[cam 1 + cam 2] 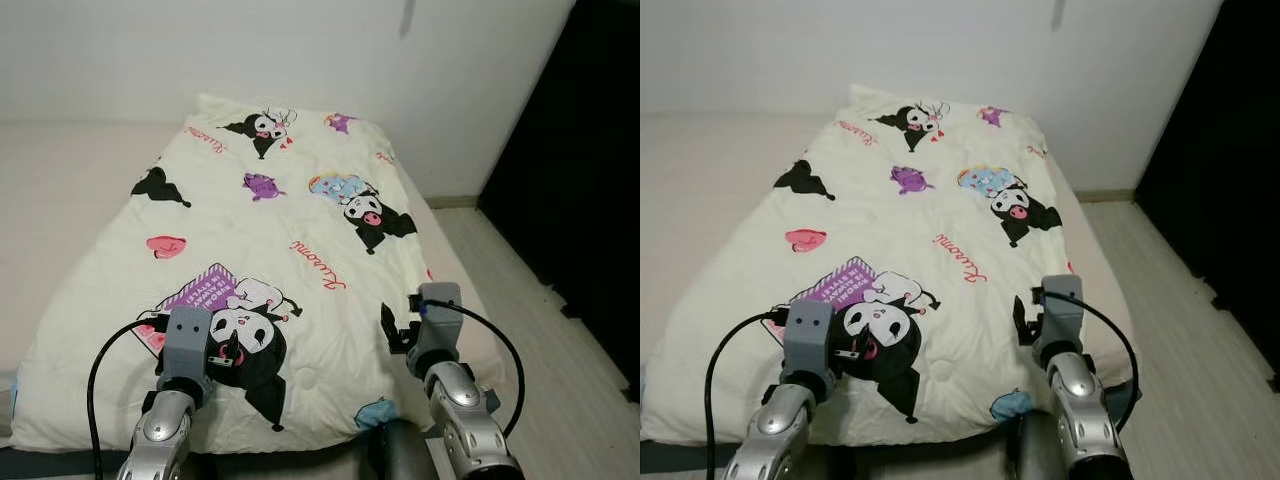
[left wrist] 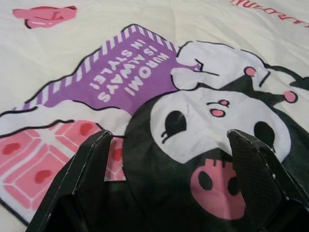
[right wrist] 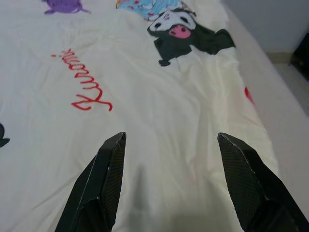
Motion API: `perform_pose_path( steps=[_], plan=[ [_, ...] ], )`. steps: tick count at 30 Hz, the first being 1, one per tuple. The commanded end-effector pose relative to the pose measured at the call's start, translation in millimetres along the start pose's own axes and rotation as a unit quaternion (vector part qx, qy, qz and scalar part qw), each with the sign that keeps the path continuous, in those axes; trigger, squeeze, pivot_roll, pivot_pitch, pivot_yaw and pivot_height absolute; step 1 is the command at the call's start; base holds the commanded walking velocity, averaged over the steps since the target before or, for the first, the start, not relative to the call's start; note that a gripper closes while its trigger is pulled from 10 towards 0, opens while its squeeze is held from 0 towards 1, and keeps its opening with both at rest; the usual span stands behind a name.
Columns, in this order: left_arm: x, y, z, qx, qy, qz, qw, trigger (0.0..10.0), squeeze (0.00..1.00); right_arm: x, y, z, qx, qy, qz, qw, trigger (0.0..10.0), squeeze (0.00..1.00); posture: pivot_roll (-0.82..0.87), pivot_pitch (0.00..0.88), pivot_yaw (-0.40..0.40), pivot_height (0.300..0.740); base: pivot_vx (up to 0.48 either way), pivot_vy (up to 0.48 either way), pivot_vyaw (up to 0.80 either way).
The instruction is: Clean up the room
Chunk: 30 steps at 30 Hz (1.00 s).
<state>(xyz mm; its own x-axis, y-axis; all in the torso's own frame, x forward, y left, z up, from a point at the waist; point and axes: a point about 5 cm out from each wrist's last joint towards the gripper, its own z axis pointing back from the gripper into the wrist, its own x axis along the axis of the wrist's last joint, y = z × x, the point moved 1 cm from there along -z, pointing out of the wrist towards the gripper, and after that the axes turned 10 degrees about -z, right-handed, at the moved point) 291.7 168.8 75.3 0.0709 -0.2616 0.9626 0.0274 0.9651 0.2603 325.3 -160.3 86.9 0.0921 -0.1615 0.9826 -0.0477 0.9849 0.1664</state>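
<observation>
A cream blanket (image 1: 270, 230) printed with black, purple and pink cartoon figures lies spread flat over the bed. My left gripper (image 2: 169, 140) hovers open just above the big black-and-white figure (image 1: 245, 340) near the blanket's near edge. My right gripper (image 3: 169, 142) is open over plain cream fabric near the blanket's right side, with red lettering (image 3: 84, 82) ahead of it. Nothing is held between either pair of fingers (image 2: 89, 169).
A bare mattress (image 1: 60, 200) extends to the left of the blanket. The white wall (image 1: 300, 50) stands behind the bed head. Light wood floor (image 1: 540, 330) runs along the right, bounded by a dark object (image 1: 590, 180) at far right.
</observation>
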Motion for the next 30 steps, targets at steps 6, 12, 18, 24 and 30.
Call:
perform_pose_path(
  steps=[6, 12, 18, 24, 30],
  plan=[
    [-9.4, -7.8, 3.9, -0.011, 0.006, -0.004, 1.0, 10.0, 0.0, -12.1, 4.8, 3.6, 0.007, 0.006, 0.001, 1.0, 10.0, 0.0, 0.0, 0.064, -0.06, 0.591, 0.0, 0.0, 0.0],
    [-10.4, -8.2, 2.8, -0.012, 0.003, -0.006, 1.0, 10.0, 0.0, -11.7, 4.5, 2.1, 0.008, 0.001, 0.001, 1.0, 10.0, 0.0, 0.0, 0.062, -0.062, 0.611, 0.0, 0.0, 0.0],
    [-10.1, -6.3, 1.7, -0.009, 0.0, -0.007, 1.0, 10.0, 0.0, -6.2, 4.6, -1.1, 0.014, -0.006, 0.002, 1.0, 10.0, 0.0, 0.0, 0.062, -0.065, 0.636, 0.0, 0.0, 0.0],
    [-10.6, -4.2, 1.7, -0.004, -0.003, -0.002, 1.0, 10.0, 0.0, -3.8, 4.4, -2.4, 0.019, -0.011, 0.002, 1.0, 10.0, 0.0, -0.01, 0.065, -0.068, 0.661, 0.0, 0.0, 0.0],
    [-13.6, -2.5, 3.0, 0.003, 0.004, 0.004, 1.0, 10.0, 0.0, -5.0, 5.4, -1.8, 0.023, -0.01, 0.001, 1.0, 10.0, 0.0, 0.0, 0.071, -0.071, 0.681, 0.0, 0.0, 0.0]
  ],
)
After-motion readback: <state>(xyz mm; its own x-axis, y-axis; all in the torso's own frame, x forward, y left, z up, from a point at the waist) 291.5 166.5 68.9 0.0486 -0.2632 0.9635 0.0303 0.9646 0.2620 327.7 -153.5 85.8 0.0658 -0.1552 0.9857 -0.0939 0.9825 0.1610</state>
